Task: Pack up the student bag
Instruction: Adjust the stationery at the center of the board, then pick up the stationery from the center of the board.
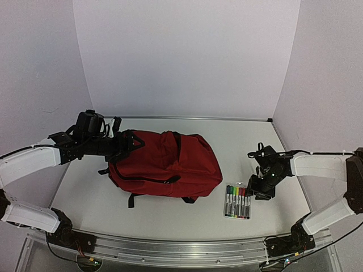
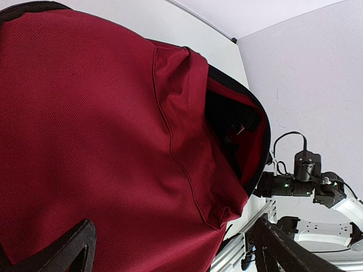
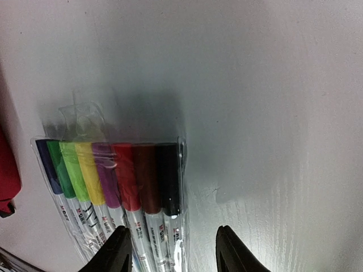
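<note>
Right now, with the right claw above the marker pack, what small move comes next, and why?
Probably lower the right claw straight down until its fingers bracket the marker pack at its edge. The jaws stand apart and hold nothing, the black-marker side of the pack sits between them, and the pack lies flat on the table beside the student bag, not yet inside.

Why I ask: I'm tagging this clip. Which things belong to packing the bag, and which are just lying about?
Job: student bag, zip open; pack of coloured markers, likely to go in; left gripper at the bag; right gripper, open over the markers.
Only fixtures: table; metal rail along its near edge.
</note>
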Controlling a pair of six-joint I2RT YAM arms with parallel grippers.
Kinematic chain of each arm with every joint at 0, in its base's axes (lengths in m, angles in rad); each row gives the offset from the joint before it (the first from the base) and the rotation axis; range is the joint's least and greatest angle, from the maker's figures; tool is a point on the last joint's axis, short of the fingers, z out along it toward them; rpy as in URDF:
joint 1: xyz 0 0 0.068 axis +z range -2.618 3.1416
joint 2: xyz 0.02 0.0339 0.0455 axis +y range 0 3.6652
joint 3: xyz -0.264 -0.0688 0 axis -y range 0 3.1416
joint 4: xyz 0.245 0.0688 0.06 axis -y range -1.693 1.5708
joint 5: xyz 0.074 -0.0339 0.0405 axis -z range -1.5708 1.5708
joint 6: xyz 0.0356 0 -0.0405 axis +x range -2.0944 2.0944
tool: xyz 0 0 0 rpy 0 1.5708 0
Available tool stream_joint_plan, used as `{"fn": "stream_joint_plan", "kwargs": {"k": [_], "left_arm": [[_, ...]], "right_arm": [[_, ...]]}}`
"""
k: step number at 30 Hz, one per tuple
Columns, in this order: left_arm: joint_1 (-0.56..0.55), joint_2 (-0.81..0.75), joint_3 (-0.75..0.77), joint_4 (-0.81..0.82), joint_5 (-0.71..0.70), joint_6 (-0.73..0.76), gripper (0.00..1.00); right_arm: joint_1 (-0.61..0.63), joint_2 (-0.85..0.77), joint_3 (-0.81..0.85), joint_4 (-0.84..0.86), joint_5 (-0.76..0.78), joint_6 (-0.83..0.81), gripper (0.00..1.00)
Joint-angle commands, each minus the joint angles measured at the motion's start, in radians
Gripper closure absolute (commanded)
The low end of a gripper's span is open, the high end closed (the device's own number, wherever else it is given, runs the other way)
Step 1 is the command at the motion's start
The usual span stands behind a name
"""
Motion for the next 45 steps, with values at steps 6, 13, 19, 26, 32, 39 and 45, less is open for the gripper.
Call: {"fn": "stream_joint_plan", "kwargs": {"k": [6, 13, 19, 26, 32, 39, 45], "left_arm": [[0.006, 0.002, 0.012, 0.028, 0.018, -0.001, 0.04], [0.006, 0.008, 0.022, 0.027, 0.024, 0.001, 0.04], [0.006, 0.005, 0.022, 0.028, 0.025, -0.008, 0.04], [0.006, 0.000, 0.026, 0.030, 0.033, -0.014, 0.04], [0.006, 0.000, 0.045, 0.036, 0.065, 0.002, 0.04], [0.005, -0.004, 0.069, 0.033, 0.075, 0.011, 0.04], [0.001, 0.003, 0.090, 0.079, 0.136, 0.038, 0.04]], "right_arm": [[0.003, 0.007, -0.085, 0.150, -0.124, 0.016, 0.59], [0.003, 0.047, -0.116, 0.210, -0.142, 0.012, 0.68], [0.003, 0.079, -0.139, 0.227, -0.121, 0.028, 0.75], [0.003, 0.081, -0.159, 0.251, -0.118, 0.035, 0.96], [0.004, -0.069, -0.143, 0.244, -0.096, 0.102, 1.00], [0.004, -0.292, -0.095, 0.134, 0.041, 0.187, 1.00], [0.004, -0.415, -0.002, 0.045, 0.087, 0.208, 1.00]]}}
